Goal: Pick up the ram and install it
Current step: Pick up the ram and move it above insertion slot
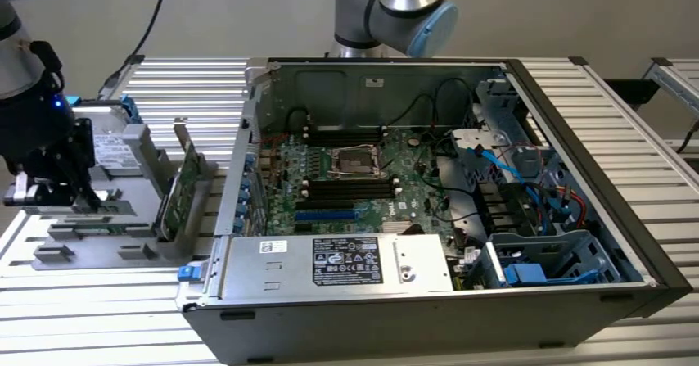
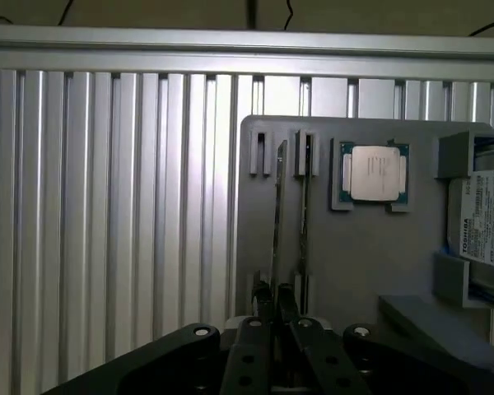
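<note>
While on edge above the grey holder (image 2: 362, 263), the ram (image 2: 278, 206), lengthwise away from the hand (image 2: 277, 298) tight around it.

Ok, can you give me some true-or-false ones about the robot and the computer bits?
1. The tool is closed on the long thin ram stick held above the grey plastic tray. True.
2. The square silver processor chip is inside the computer. False: it lies in a pocket of the tray.
3. The big metal computer case is open, showing its green motherboard. True.
4. The ram stick sits in a black motherboard slot. False: it is at the tray.
</note>
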{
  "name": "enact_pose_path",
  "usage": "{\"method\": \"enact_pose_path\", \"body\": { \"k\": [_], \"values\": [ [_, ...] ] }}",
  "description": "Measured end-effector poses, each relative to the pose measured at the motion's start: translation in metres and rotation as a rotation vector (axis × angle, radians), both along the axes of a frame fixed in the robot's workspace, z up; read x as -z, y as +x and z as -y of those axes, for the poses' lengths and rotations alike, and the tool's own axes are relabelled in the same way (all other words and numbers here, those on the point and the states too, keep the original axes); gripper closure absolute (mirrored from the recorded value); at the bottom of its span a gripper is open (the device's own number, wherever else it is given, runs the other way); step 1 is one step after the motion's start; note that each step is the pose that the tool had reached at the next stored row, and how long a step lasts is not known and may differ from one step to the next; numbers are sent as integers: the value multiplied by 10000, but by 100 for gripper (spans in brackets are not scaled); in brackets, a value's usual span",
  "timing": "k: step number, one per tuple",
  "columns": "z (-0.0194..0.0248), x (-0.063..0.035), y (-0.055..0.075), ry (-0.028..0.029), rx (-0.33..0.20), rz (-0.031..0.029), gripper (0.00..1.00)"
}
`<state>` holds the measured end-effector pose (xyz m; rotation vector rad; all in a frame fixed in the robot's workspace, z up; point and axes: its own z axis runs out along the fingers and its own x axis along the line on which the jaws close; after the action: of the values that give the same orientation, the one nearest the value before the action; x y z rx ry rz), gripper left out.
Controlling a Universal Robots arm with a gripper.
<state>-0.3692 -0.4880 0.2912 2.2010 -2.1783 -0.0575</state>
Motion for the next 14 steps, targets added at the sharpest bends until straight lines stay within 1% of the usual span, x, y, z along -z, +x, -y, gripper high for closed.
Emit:
{"method": "enact_pose_path", "body": {
  "k": [7,14],
  "values": [
    [-15,-257,193,4,-6,-5,87],
    [-23,-470,421,12,-10,-14,87]
  ]
}}
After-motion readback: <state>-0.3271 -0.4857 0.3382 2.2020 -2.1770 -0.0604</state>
